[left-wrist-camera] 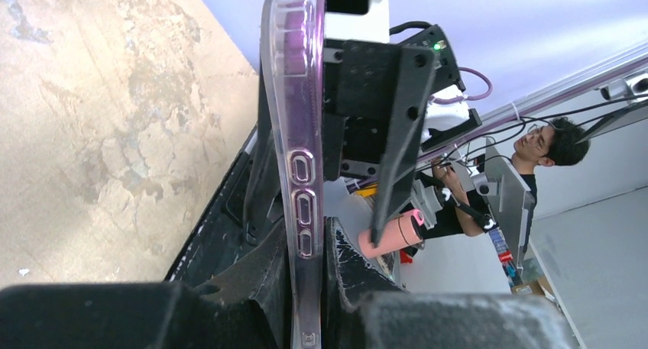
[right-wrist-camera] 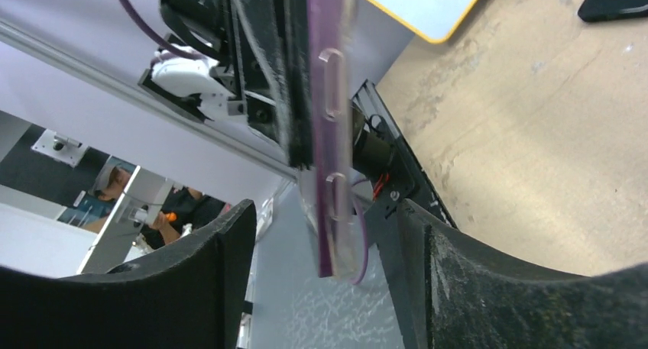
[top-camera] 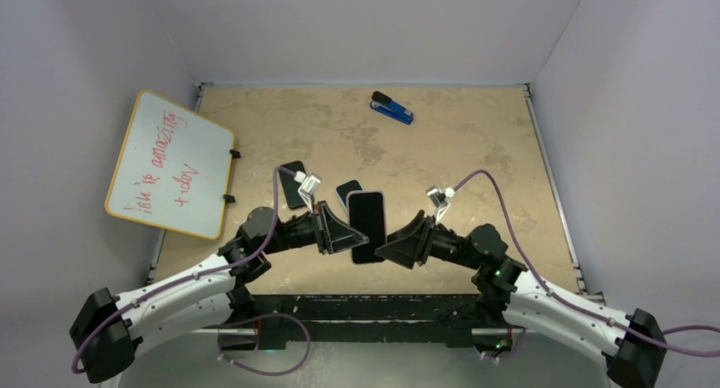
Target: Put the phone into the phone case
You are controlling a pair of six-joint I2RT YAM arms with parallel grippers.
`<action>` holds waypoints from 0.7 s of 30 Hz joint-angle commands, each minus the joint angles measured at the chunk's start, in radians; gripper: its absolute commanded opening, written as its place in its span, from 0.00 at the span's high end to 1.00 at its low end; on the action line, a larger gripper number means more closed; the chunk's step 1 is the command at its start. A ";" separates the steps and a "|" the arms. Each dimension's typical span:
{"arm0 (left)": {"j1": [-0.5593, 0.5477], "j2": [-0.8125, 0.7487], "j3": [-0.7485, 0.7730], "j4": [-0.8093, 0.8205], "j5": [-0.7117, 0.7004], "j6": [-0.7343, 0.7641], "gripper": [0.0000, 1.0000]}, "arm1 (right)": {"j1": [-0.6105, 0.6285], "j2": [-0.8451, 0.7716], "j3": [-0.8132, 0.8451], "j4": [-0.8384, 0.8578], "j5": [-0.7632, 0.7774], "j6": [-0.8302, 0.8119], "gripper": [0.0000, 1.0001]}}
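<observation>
Top view: even, diffuse overhead light. Pale walls bright, no hard glare. Soft, short shadows under arms on table [top-camera: 475,142]. Whiteboard [top-camera: 170,163] evenly lit, red writing legible. Focus sharp throughout; slight wide-angle bowing toward edges.

Left wrist view: left gripper [left-wrist-camera: 306,265] near-black, blurred along bottom edge. Clear phone case [left-wrist-camera: 294,135] rim catches pale highlights. Background room brighter, reasonably sharp.

Right wrist view: right gripper [right-wrist-camera: 325,234] dark, out of focus in foreground. Case edge translucent, purple-tinted, softly lit. Mottled sheen on grey surface at lower centre.
</observation>
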 commanded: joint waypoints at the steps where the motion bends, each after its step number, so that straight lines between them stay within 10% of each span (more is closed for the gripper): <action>1: 0.005 -0.004 0.000 0.161 0.000 0.001 1.00 | 0.002 0.057 -0.005 0.075 -0.075 -0.013 0.36; 7: 0.005 0.013 0.002 0.144 -0.005 0.023 1.00 | 0.002 0.116 -0.010 0.129 -0.092 0.020 0.57; 13: 0.005 -0.041 0.011 -0.008 -0.083 0.098 1.00 | 0.002 0.077 -0.018 0.059 -0.058 0.052 1.00; 19: 0.005 -0.074 0.059 -0.185 -0.087 0.213 1.00 | 0.003 0.061 0.019 -0.027 -0.025 0.029 1.00; 21: 0.005 -0.078 0.064 -0.183 -0.042 0.218 1.00 | 0.003 0.065 0.029 -0.030 -0.039 0.015 0.82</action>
